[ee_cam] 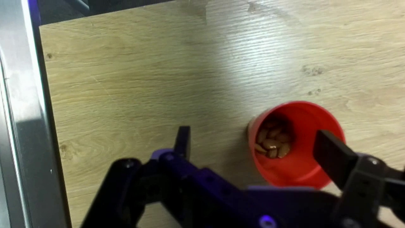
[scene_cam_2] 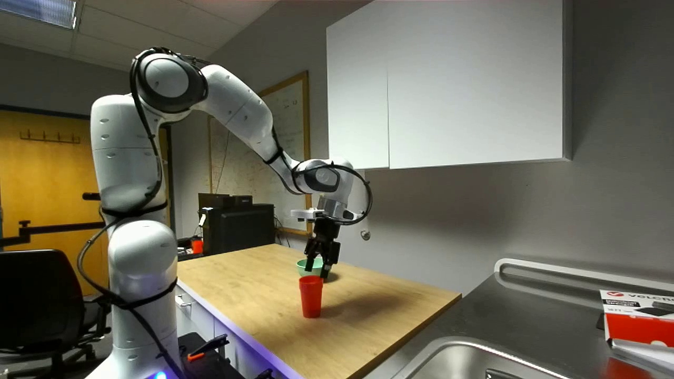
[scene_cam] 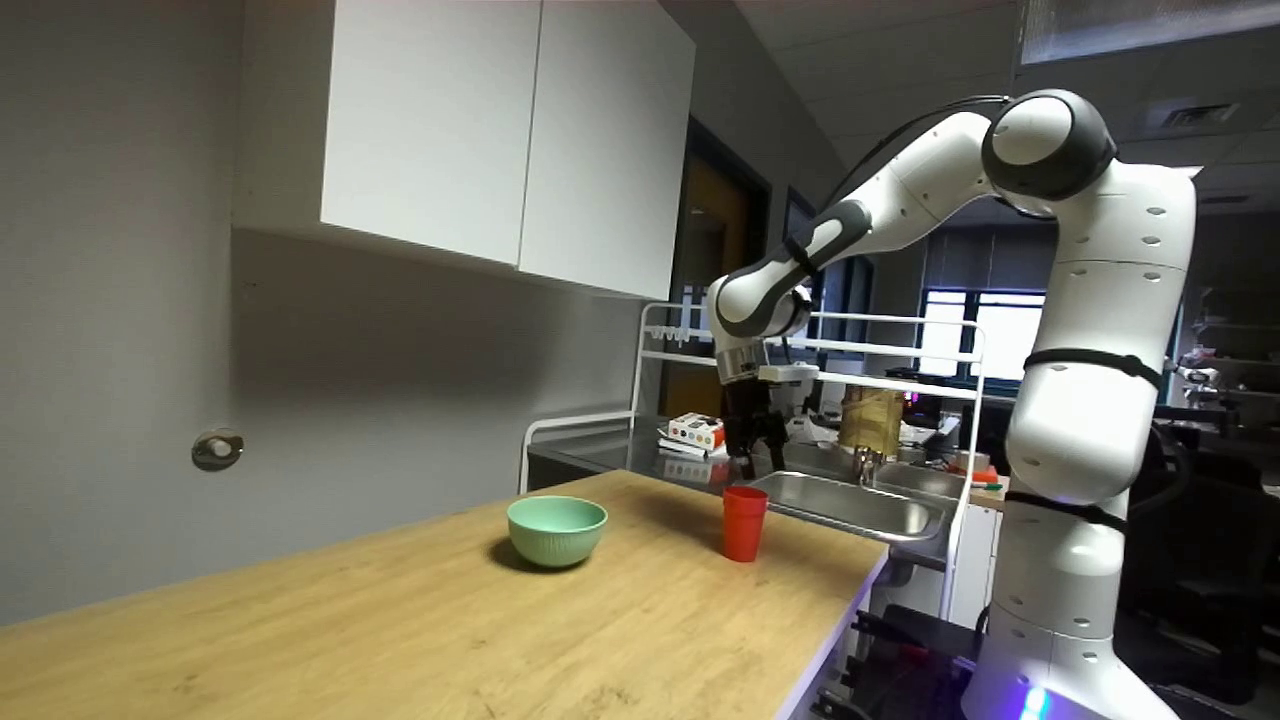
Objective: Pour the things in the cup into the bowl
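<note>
In an exterior view, my claw [scene_cam: 762, 466] hangs tip-down from my white arm [scene_cam: 1085, 330], just above the red cup [scene_cam: 743, 524]. The cup stands upright on the wooden tabletop [scene_cam: 400, 630], near the end beside the sink [scene_cam: 848, 505]. The green bowl [scene_cam: 556, 535] sits upright and well apart from it, closer to the wall [scene_cam: 420, 420], and a white cabinet [scene_cam: 430, 120] is fixed higher up.

In an exterior view with a whiteboard [scene_cam_2: 287, 121] at the back, my claw overlaps the bowl and hides part of it; the cup is nearer, below the claw's tip. A red-and-white box [scene_cam_2: 634, 318] lies on the dark counter [scene_cam_2: 526, 313], and a black chair [scene_cam_2: 39, 305] shows past my arm.

In the wrist view I look down into the cup — brown nuts [ee_cam: 273, 142] lie bunched at the bottom, toward one side. My claw is spread wide: one of its fingers [ee_cam: 333, 155] crosses in front of the cup's rim, the other shows over the tabletop beside it. I cannot tell from here whether the first finger touches the cup — it covers that stretch of rim.
</note>
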{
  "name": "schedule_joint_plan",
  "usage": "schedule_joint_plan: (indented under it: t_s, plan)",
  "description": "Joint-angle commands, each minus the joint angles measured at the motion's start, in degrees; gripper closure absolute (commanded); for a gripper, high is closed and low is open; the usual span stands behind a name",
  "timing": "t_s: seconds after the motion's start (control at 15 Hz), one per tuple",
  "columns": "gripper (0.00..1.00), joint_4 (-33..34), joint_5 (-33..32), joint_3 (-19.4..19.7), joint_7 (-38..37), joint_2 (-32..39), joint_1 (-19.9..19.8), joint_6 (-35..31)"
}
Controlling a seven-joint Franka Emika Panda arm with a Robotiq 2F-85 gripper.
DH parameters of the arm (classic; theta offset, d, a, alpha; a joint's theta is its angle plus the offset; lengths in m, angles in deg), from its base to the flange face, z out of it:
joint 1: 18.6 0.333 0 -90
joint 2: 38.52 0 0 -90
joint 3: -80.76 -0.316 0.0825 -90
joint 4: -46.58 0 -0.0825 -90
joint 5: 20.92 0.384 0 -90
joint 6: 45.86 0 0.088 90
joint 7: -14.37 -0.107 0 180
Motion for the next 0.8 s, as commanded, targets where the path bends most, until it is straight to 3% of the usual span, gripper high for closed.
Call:
schedule_joint_plan:
  t_s: [0.0,0.47,0.53,0.6,0.73]
  plan:
    - [0.0,0.85,2.64,1.34,1.35,3.14,-0.9,-0.22]
    - [0.0,1.98,7.4,2.1,2.38,8.34,-1.7,-0.64]
    - [0.25,2.19,7.9,2.01,2.3,8.86,-1.66,-0.73]
    - [0.25,2.35,8.4,1.93,2.24,9.24,-1.62,-0.89]
    - [0.4,2.77,8.92,1.78,2.03,9.75,-1.51,-0.81]
